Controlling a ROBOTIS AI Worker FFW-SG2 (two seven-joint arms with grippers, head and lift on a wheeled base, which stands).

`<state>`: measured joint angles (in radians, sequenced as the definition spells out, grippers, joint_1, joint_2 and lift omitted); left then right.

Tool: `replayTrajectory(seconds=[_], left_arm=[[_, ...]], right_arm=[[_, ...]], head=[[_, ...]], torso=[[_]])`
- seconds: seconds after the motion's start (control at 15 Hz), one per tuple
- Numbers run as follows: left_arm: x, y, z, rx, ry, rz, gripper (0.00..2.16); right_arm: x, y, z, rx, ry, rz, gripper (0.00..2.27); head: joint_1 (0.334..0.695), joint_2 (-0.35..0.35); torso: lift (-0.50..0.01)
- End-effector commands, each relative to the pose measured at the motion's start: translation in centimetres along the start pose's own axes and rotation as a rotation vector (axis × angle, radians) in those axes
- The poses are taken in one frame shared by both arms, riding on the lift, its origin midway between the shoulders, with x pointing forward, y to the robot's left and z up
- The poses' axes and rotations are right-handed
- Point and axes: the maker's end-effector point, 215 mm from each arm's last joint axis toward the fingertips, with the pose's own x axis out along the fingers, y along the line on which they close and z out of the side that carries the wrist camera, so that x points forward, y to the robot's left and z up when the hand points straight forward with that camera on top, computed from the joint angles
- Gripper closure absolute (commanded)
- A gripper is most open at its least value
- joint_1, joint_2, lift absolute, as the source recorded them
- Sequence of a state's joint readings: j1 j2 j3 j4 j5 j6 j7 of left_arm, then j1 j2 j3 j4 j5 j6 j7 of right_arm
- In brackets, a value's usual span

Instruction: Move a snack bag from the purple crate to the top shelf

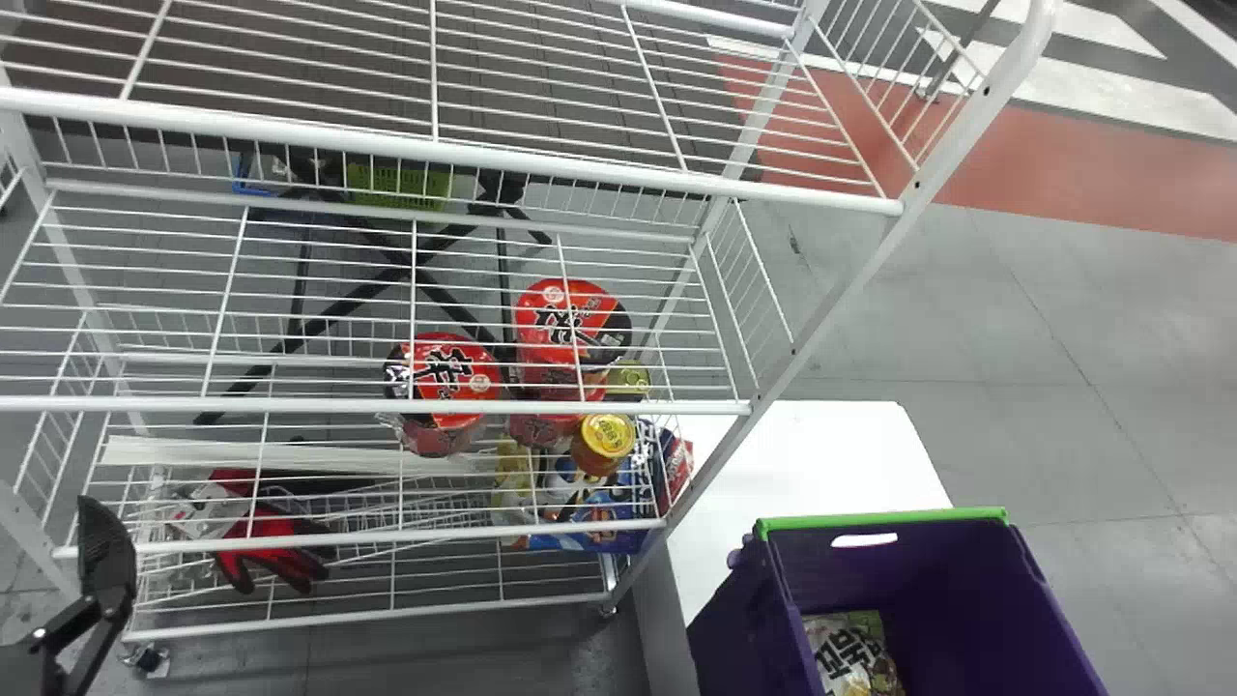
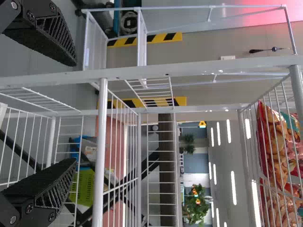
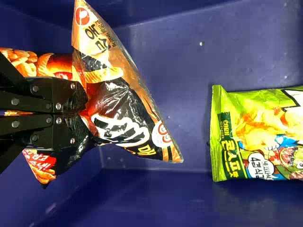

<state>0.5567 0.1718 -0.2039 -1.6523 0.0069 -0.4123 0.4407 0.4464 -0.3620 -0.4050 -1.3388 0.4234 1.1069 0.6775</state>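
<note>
The right gripper [image 3: 78, 112] points down into the purple crate [image 1: 933, 585], its fingers clamped together on a black-and-orange snack bag [image 3: 111, 97]. One sealed end of the bag spreads out past the fingertips, slanting across them, with the long axis running roughly back along the fingers. The left gripper [image 1: 104, 551] is parked by the white rack's [image 1: 387, 406] left side, fingers wide apart.
</note>
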Motion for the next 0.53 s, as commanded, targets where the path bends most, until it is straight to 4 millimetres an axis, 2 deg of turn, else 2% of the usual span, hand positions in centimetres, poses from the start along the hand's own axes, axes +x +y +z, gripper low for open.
replayTrajectory(seconds=[0.0, 0.47], left_arm=[[0.08, 0.07, 0.12, -0.001, -0.003, 0.001, 0.1], [0.24, 0.1, 0.05, 0.001, -0.002, 0.001, 0.1]], right_arm=[[0.03, 0.01, -0.05, 0.0, 0.001, 0.001, 2.02], [0.14, 0.13, -0.01, -0.002, -0.001, 0.003, 2.02]], head=[[0.695, -0.35], [0.695, -0.35]], torso=[[-0.284], [-0.256]])
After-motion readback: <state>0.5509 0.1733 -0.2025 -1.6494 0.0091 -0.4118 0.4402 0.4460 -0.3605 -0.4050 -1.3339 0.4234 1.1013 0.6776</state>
